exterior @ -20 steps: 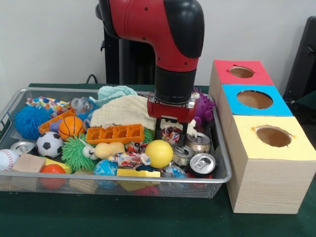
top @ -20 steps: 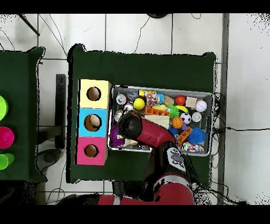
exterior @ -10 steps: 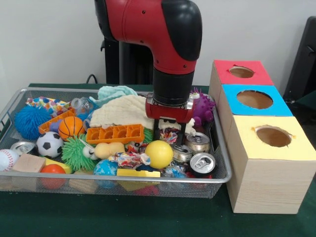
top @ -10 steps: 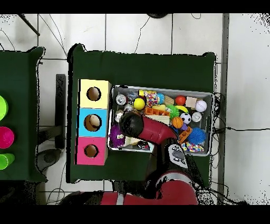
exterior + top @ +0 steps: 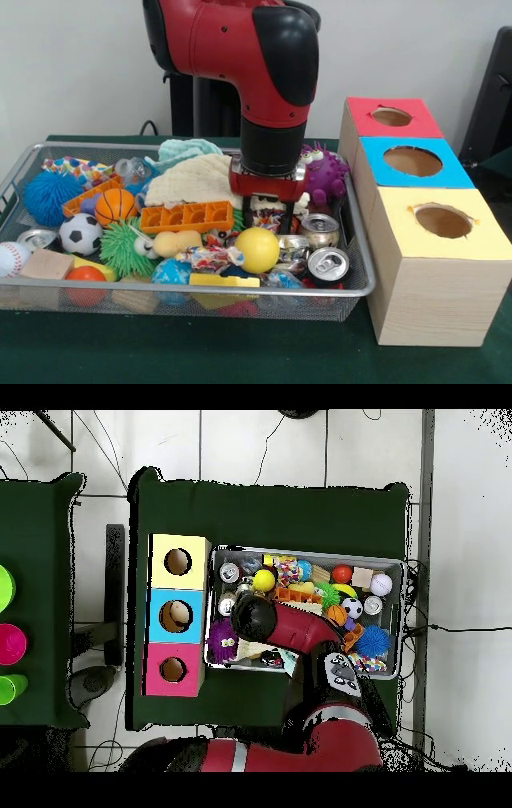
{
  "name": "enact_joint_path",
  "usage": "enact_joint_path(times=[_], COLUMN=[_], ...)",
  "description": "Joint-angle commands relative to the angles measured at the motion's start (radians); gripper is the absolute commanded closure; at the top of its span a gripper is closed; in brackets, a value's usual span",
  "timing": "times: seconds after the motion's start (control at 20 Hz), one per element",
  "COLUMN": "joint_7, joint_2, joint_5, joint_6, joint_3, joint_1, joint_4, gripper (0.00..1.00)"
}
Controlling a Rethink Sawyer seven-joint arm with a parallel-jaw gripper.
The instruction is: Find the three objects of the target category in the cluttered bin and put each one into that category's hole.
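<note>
The wire-mesh bin is full of toys, cans and cloths; it also shows in the overhead view. My gripper hangs low over the bin's right part, in front of the cream cloth. It is open over a crumpled bright-coloured wrapper between its fingers. A second bright wrapper lies near the bin's front, left of the yellow ball. A white polka-dot wrapper lies at the bin's back left. In the overhead view the arm hides the gripper.
Three wooden boxes with holes stand right of the bin: red-topped, blue-topped, yellow-topped. Drink cans lie right of the gripper. A purple spiky toy and the pale blue cloth lie behind it.
The gripper has moved a little to the left in the front view. The purple toy now shows more.
</note>
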State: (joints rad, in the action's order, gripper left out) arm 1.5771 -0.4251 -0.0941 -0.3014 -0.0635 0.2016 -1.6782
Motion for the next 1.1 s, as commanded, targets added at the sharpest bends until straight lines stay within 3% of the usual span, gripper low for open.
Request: enact_joint_path(times=[0.05,0.6,0.85,1.1], joint_7=[-0.007,0.038,0.104,0.163], joint_2=[0.061,0.044,0.021,-0.038], joint_5=[0.075,0.086,0.074,0.047], joint_6=[-0.122,-0.053,0.048,-0.018], joint_3=[0.109,0.121,0.113,0.031], joint_1=[0.025,0.035,0.031,-0.045], joint_4=[0.069,0.045,0.005,-0.007], gripper=[1.0,1.0,1.0,1.0])
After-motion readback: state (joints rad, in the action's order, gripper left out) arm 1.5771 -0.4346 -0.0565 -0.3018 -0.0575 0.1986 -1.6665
